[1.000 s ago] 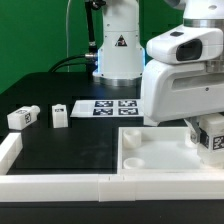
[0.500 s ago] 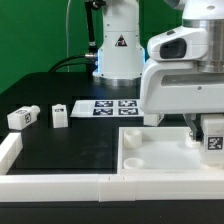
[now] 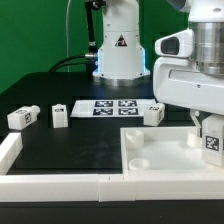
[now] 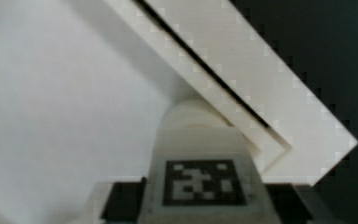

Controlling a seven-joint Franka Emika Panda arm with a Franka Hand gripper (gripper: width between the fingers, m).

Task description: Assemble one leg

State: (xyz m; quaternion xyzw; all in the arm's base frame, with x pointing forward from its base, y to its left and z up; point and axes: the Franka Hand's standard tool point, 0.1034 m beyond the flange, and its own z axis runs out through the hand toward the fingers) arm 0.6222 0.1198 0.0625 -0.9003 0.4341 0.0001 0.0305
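Hand (image 3: 209,137) clamped on the leg (image 3: 213,146), tagged face outward, over the white tray (image 3: 140,166), near its corner

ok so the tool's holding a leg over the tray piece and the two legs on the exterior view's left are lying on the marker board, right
Not quite: the tool holds a leg over the tray piece, but the two left legs lie on the black table, clear of the marker board, as the exterior view shows.
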